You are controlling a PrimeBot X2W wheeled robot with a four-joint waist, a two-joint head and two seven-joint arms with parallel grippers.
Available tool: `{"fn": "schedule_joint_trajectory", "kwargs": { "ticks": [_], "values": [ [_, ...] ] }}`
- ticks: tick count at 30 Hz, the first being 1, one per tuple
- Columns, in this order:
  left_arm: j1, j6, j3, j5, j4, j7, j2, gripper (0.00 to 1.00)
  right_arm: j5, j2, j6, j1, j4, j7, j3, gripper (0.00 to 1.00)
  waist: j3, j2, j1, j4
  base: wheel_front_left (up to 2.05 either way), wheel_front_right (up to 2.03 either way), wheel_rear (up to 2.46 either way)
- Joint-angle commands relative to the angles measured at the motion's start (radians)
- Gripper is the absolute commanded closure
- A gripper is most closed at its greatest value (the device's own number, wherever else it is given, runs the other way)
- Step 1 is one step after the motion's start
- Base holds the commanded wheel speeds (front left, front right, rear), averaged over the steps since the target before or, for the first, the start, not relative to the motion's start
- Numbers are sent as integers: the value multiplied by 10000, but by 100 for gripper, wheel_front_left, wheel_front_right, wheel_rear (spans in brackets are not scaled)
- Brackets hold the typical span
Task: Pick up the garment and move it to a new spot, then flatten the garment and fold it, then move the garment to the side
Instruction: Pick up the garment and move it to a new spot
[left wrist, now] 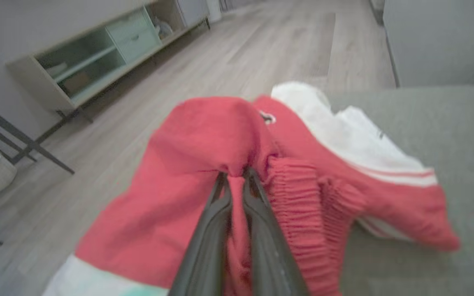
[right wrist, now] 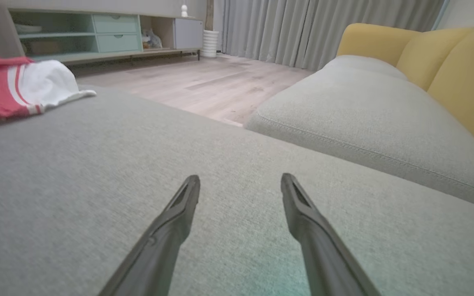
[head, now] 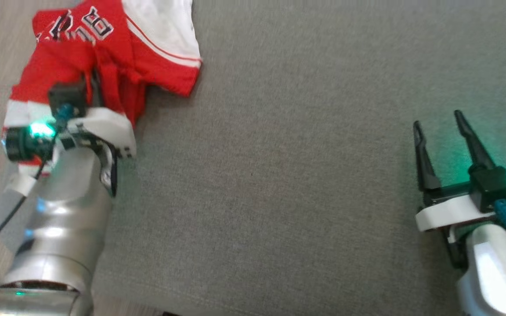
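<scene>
A crumpled red-and-white knit sports garment (head: 117,48) lies bunched at the far left corner of a wide grey upholstered seat (head: 279,175), close to the seat's left edge, where a pale wood floor (left wrist: 261,53) begins. Dark lettering shows on its red upper part. A white panel with thin red stripes spreads on its right side, and a ribbed red cuff juts out toward the middle of the seat.

The left gripper (left wrist: 235,174) is buried in the garment. Its two dark fingers (left wrist: 208,230) are clenched together on a fold of red fabric, which rises into a hump around the pinch. In the head view the left wrist and silver forearm cover the garment's near edge.

The right gripper (head: 437,119) hangs well apart from the garment, over bare grey upholstery at the right. Its fingers (right wrist: 179,213) are spread wide and hold nothing. Between the two grippers the seat carries nothing but its own weave.

In the right wrist view the garment sits at the far left of the seat. Beyond the seat's far edge stands a second grey seat cushion (right wrist: 364,115) backed by mustard-yellow cushions (right wrist: 447,61).

Across the floor a low sideboard with mint-green drawers and open shelves (right wrist: 97,33) runs along the wall. A white ribbed vase (right wrist: 210,43) and grey curtains (right wrist: 303,28) are beside it. The left wrist view also shows a dark-legged stool (left wrist: 15,139) on the floor to the left of the garment.
</scene>
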Motion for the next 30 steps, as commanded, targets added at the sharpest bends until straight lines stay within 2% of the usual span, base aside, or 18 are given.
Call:
{"fn": "schedule_joint_trajectory", "kwargs": {
  "ticks": [1, 8, 13, 17, 23, 26, 30],
  "values": [
    [-445, 62, 191, 76, -391, -159, 581, 100, 68, 97, 77, 90, -265, -53, 198, 0, -442, 0, 0, -175, 0, 0, 0],
    [-200, -145, -139, 353, -2505, -335, 987, 100, 471, 652, 77, 643, -78, -53, 176, 0, -2095, 0, 0, -1155, 0, 0, 0],
    [212, -696, -424, 223, -4415, 25, 939, 100, 946, 720, 77, 1162, -86, -53, 301, 0, -2952, 0, 0, -2224, 0, 0, 0],
    [337, -1049, -688, 58, -5955, 921, 773, 100, 1317, 724, 77, 1470, -184, -53, 367, 0, -3189, 0, 0, -3109, 0, 0, 0],
    [724, -1359, -1046, -296, -7748, 1863, 390, 100, 1592, 726, 77, 1603, -376, -53, 437, 0, -3271, 0, 0, -4852, 0, 0, 0],
    [1088, -1504, -1348, -449, -8179, 2125, 183, 100, 1688, 726, 77, 1526, -521, -53, 612, 0, -3136, 0, 0, -5722, 0, 0, 0],
    [1530, -1604, -1853, -562, -8099, 2106, -104, 100, 1972, 727, 77, 1395, -733, -53, 1009, 0, -2840, 0, 0, -6675, 0, 0, 0]
  ]
}}
